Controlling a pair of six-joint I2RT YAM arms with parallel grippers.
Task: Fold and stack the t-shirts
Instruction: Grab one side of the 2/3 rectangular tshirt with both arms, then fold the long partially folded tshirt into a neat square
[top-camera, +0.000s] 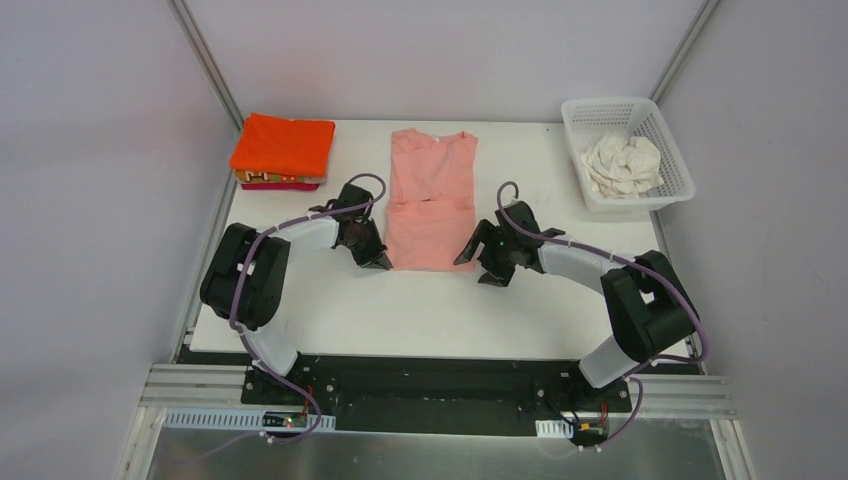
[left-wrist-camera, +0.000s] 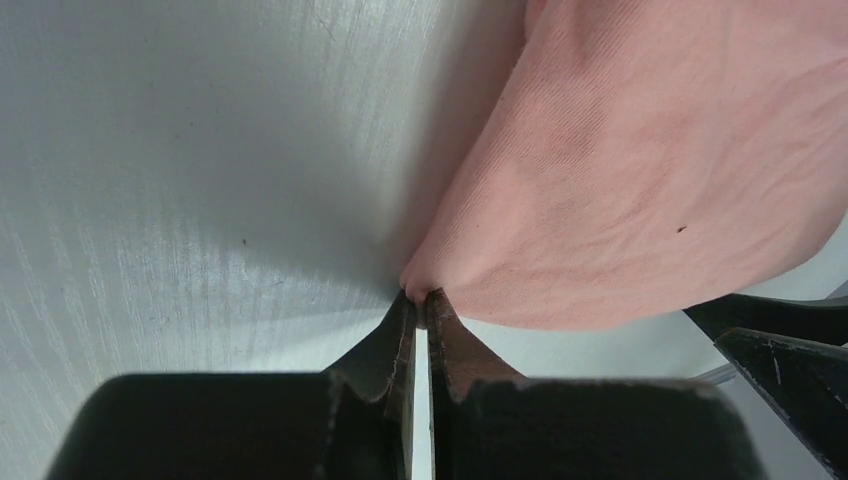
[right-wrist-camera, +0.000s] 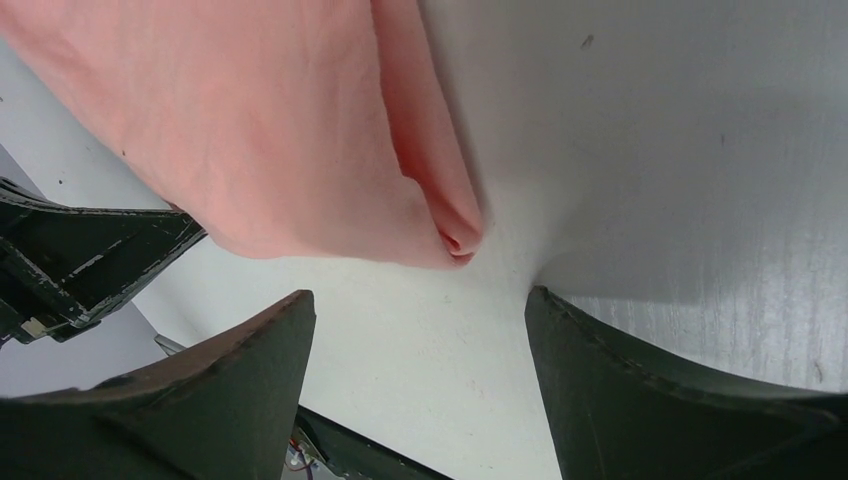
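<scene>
A salmon pink t-shirt (top-camera: 432, 190) lies lengthwise in the middle of the table, its sides folded in. My left gripper (top-camera: 378, 258) is at the shirt's near left corner and is shut on that corner (left-wrist-camera: 421, 295), pinching a small bunch of pink cloth (left-wrist-camera: 640, 180). My right gripper (top-camera: 470, 255) stands open at the near right corner. That folded corner (right-wrist-camera: 455, 235) lies just beyond the fingertips (right-wrist-camera: 300, 300), not between them. A folded orange t-shirt (top-camera: 285, 145) tops a stack at the back left, with a magenta one (top-camera: 295, 185) showing beneath.
A white lattice basket (top-camera: 575, 105) at the back right holds a crumpled cream-white t-shirt (top-camera: 625, 165). White walls with metal posts enclose the table on three sides. Each wrist view shows the other gripper close by, across the shirt's near edge.
</scene>
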